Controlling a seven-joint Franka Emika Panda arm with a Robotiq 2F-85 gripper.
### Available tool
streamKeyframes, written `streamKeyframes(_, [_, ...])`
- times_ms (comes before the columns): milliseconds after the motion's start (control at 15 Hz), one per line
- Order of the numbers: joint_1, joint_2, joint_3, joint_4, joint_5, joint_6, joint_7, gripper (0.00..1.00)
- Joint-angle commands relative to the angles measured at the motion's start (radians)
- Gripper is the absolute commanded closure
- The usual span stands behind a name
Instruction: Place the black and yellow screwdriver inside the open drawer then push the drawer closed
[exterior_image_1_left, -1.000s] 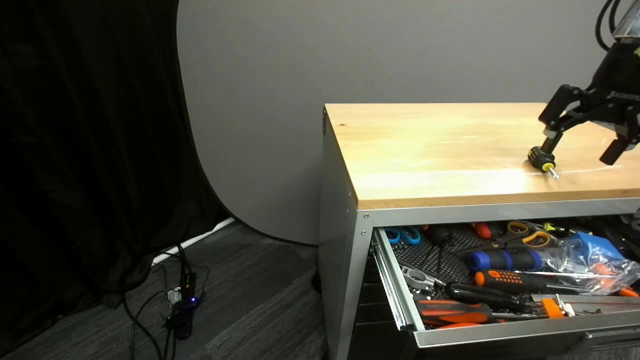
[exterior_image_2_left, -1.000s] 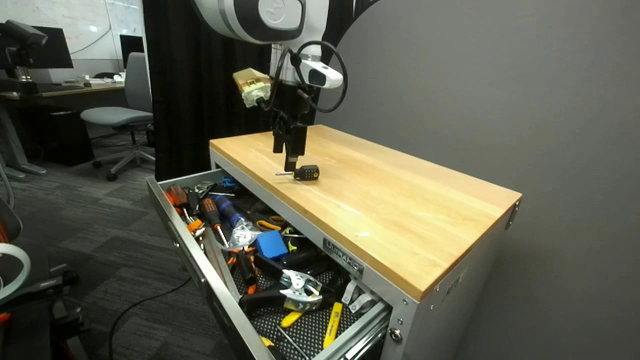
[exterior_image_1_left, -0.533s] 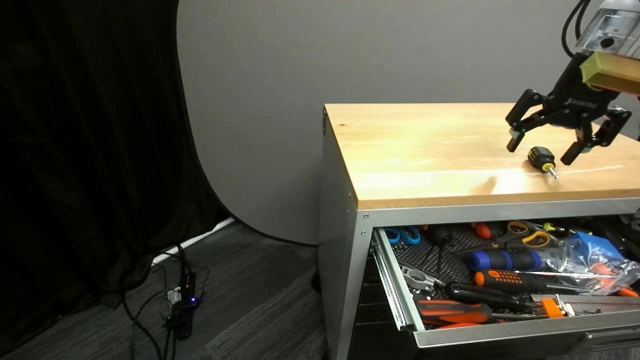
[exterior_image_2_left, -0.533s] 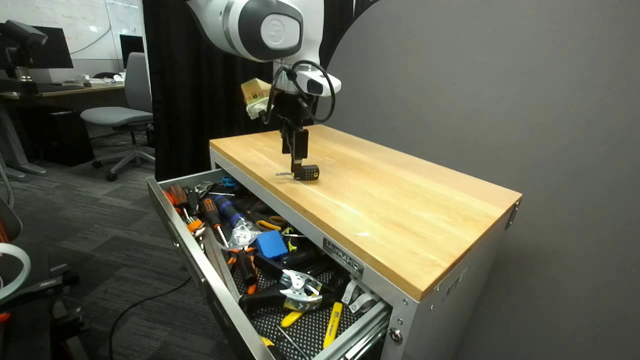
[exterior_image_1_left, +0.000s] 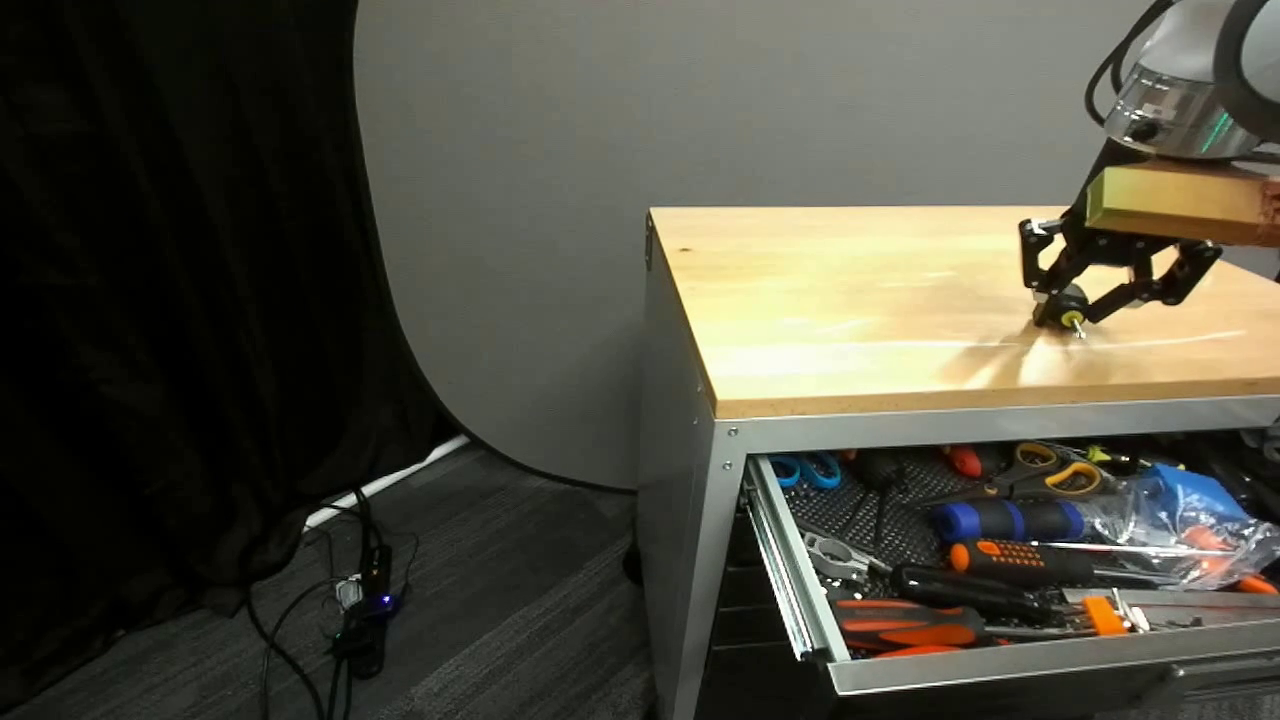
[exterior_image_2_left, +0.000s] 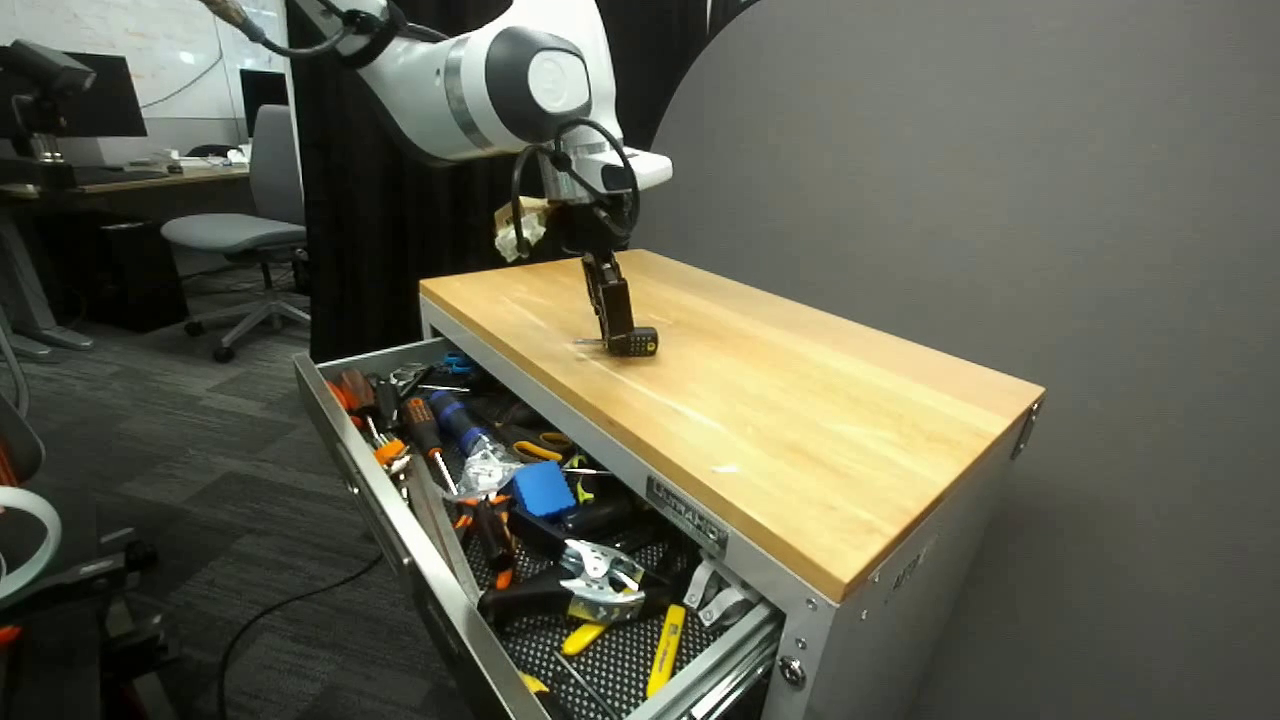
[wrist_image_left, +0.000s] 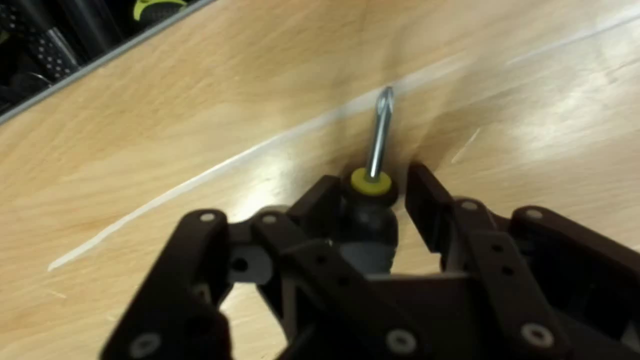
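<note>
Pale wooden worktop (exterior_image_2_left: 800, 440) bears the stubby black-and-yellow screwdriver (wrist_image_left: 370, 185); black gripper (wrist_image_left: 372, 175) astride, gap one side, unclenched; pickup, drop-in and pushing the open grey metal drawer (exterior_image_1_left: 1000, 662) home seemingly remain!

1. And there it is, one stubby black and yellow screwdriver (wrist_image_left: 371, 186)!
2. One tool (wrist_image_left: 372, 180) in play, two fingers (wrist_image_left: 424, 200) astride it.
3. One wooden surface (exterior_image_2_left: 800, 460).
4. One drawer (exterior_image_1_left: 1040, 660) pulled out, and what a crowd inside!
5. Orange-and-black-handled screwdrivers (exterior_image_1_left: 1020, 562): two we can pick out, two!
6. Scissors (exterior_image_1_left: 1012, 486) with yellow-and-black handles: one pair, folks.
7. Spring clamp (exterior_image_2_left: 603, 577): one.
8. Blue block (exterior_image_2_left: 543, 488): one again.
9. Across the office, two dark monitors (exterior_image_2_left: 112, 100), one grey swivel chair (exterior_image_2_left: 235, 232).
10. Much of that pile overlaps, too jumbled for a full tally.
</note>
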Motion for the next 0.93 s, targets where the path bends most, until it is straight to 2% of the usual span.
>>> streamKeyframes(0, [0.041,0.044,-0.05,0.048,-0.099,0.017,0.128,0.68])
streamKeyframes(67, [0.043,0.049,-0.052,0.052,-0.113,0.013,0.153,0.51])
streamKeyframes(467, [0.035,0.065,-0.055,0.057,-0.16,-0.007,0.23,0.08])
streamKeyframes(533, [0.036,0.07,-0.058,0.058,-0.166,-0.009,0.235,0.48])
streamKeyframes(667, [0.038,0.076,-0.063,0.06,-0.17,-0.011,0.247,0.45])
streamKeyframes(733, [0.036,0.073,-0.063,0.059,-0.177,-0.013,0.253,0.5])
streamKeyframes(867, [0.03,0.067,-0.062,0.055,-0.182,-0.023,0.262,0.66])
